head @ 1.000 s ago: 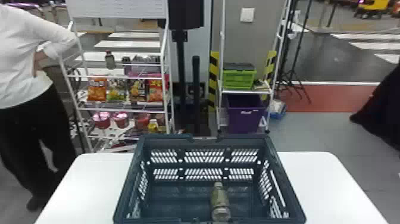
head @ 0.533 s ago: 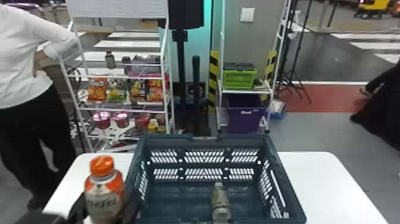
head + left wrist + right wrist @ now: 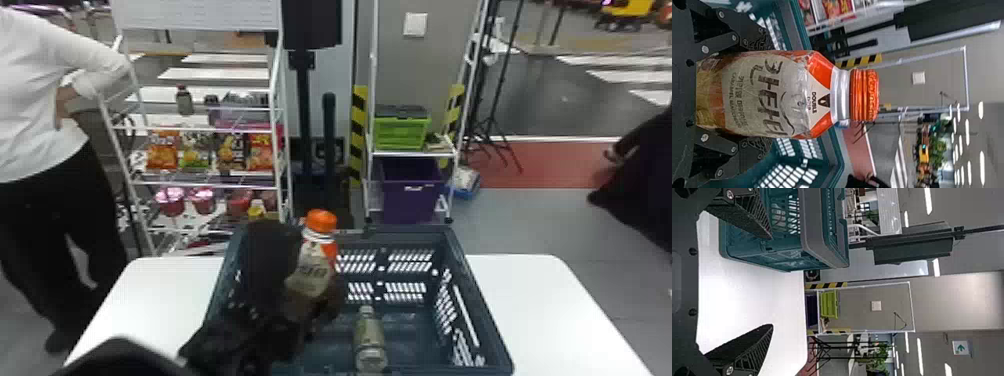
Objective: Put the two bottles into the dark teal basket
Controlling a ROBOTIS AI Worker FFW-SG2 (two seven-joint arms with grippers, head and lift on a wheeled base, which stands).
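In the head view my left gripper [image 3: 310, 300] is over the left part of the dark teal basket [image 3: 487, 320], shut on the orange-capped bottle [image 3: 311, 270], which leans slightly with its cap up. The left wrist view has that bottle [image 3: 770, 94] between the fingers of my left gripper [image 3: 760, 94]. A second bottle [image 3: 370, 340], greenish with a pale cap, lies on the basket floor right of the held one. In the right wrist view my right gripper [image 3: 772, 282] is open and empty, beside the basket [image 3: 762, 252] and above the table.
The basket stands on a white table [image 3: 540, 310]. Behind it are a snack shelf [image 3: 200, 180] at the left and a rack with a green crate [image 3: 400, 132] and a purple bin [image 3: 412, 192]. A person stands left of the table.
The left arm came in at the left with the orange-capped bottle and has moved right, from beside the basket to over it. The bottle inside the basket has not moved.
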